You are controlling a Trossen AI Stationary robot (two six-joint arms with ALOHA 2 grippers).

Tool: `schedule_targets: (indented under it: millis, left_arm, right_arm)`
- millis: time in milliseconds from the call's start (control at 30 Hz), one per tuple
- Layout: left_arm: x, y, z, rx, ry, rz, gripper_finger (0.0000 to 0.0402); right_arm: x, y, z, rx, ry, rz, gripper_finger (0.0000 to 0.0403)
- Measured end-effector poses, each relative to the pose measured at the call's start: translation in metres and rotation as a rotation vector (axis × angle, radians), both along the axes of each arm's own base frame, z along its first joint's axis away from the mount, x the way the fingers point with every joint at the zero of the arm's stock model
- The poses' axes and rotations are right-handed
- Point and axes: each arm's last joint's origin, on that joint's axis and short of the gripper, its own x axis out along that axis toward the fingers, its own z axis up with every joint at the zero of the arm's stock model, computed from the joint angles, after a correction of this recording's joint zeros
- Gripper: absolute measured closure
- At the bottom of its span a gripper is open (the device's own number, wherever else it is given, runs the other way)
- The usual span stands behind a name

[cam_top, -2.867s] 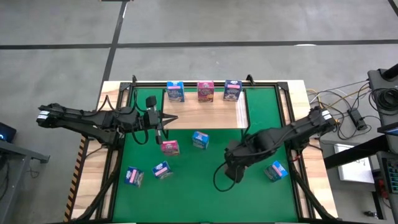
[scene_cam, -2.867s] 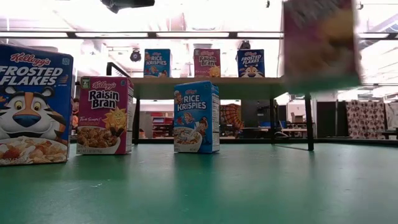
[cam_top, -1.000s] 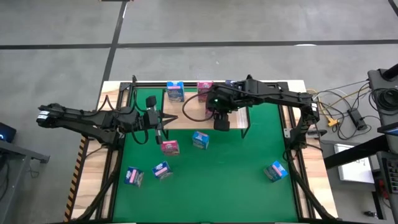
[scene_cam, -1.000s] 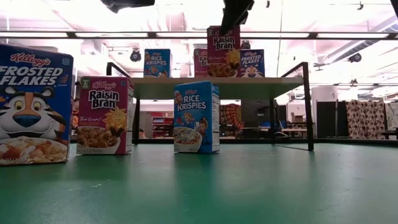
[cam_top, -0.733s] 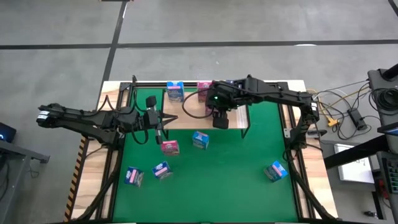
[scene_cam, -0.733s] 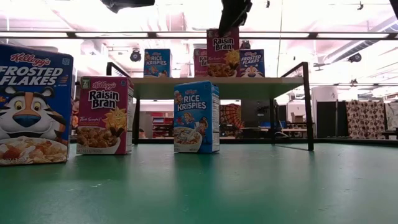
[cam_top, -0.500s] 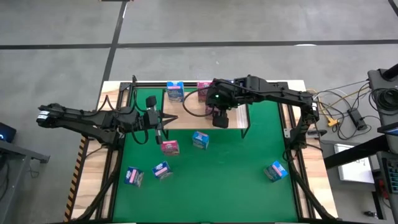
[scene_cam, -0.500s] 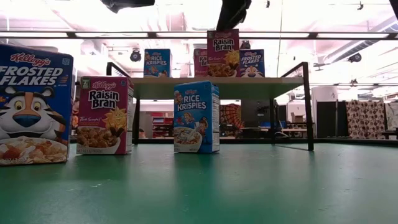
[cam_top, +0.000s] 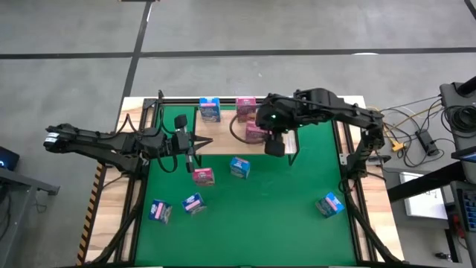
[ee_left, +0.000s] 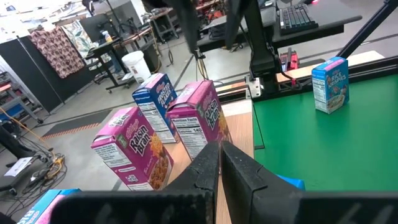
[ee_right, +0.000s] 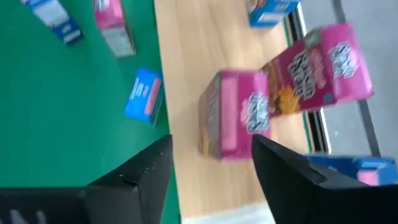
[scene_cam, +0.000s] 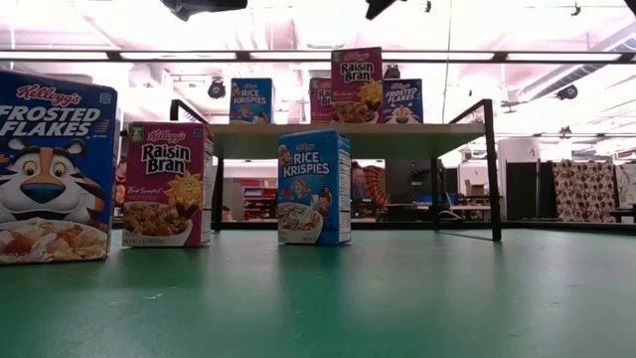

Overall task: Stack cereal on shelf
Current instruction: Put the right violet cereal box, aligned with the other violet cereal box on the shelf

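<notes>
**Over the shelf, right gripper half open and empty**

At far left, left arm raised over the table edge, left gripper (cam_top: pixel 190 158) near a pink box (cam_top: pixel 203 176) on the green mat (cam_top: pixel 297 216), fingers (ee_left: pixel 208 168) nearly closed on nothing. Nearer the front of the mat, two more boxes (cam_top: pixel 159 211) (cam_top: pixel 194 203); toward the middle, a light blue box (cam_top: pixel 239 167). On the shelf (cam_top: pixel 223 141), a light blue box (cam_top: pixel 210 109), a pink box (cam_top: pixel 245 107), and a second pink box (cam_top: pixel 255 131) standing in front of it. Above the shelf's right part, right gripper (cam_top: pixel 274 146), fingers (ee_right: pixel 146 171) half open, gripping nothing. At far right on the mat, one blue box (cam_top: pixel 329 203).
</notes>
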Motion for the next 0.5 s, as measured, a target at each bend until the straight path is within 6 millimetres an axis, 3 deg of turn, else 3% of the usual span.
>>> schedule_targets:
  millis: [233,500]
  left_arm:
    - [0.0,0.0,0.0,0.0,0.001,0.0,0.0401]
    - [0.0,0.0,-0.001,-0.003,0.006,0.001,0.0401]
  right_arm:
    - [-0.007,0.002,-0.018,0.022,0.123,-0.04,0.0272]
    - [-0.008,-0.001,-0.045,-0.07,0.194,-0.072,0.0355]
